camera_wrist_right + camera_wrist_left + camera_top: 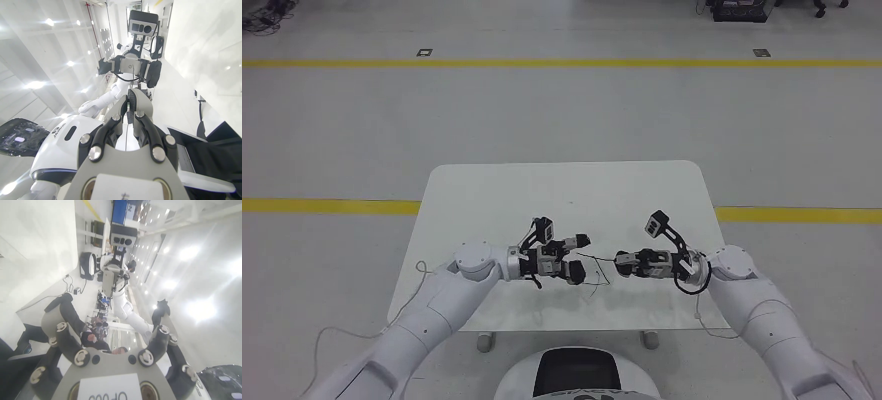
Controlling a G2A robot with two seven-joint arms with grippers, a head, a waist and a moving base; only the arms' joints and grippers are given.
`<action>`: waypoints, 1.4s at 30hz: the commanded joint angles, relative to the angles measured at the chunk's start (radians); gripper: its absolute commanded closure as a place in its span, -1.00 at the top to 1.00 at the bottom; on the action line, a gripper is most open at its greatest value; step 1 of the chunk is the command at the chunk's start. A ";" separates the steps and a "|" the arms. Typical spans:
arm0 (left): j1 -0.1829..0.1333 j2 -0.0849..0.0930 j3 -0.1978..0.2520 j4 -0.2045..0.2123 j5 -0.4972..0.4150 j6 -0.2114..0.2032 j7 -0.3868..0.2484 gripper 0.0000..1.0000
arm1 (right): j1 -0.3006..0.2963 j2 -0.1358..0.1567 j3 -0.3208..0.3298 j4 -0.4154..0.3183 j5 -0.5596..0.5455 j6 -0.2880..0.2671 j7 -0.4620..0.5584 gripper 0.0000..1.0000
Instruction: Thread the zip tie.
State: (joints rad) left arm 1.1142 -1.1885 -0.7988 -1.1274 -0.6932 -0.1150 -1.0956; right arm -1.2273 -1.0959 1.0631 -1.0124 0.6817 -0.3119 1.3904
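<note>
- Holding anything, is the left gripper point(113, 300)?
- No, its fingers are standing wide apart, grasping nothing.
- And the right gripper point(130, 98)?
- It is pinching the zip tie point(597, 259), clenched on one end.
- Where is the tie lying?
- It is hanging above the table point(542, 190), reaching between both grippers.
</note>
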 commanded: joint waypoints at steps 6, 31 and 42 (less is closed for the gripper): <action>-0.058 -0.018 0.048 0.040 0.026 -0.025 -0.068 1.00 | 0.008 0.023 -0.051 -0.014 0.031 -0.005 0.000 -1.00; -0.001 -0.011 0.034 -0.047 0.095 -0.071 0.176 1.00 | -0.027 0.024 -0.049 -0.081 0.028 0.004 -0.039 -1.00; 0.010 -0.010 0.037 -0.067 0.104 -0.067 0.202 1.00 | -0.035 0.025 -0.043 -0.097 0.018 -0.002 -0.061 -1.00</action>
State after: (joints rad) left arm 1.1203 -1.1986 -0.7646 -1.1879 -0.5937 -0.1861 -0.9044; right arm -1.2583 -1.0708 1.0207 -1.1007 0.7050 -0.3175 1.3510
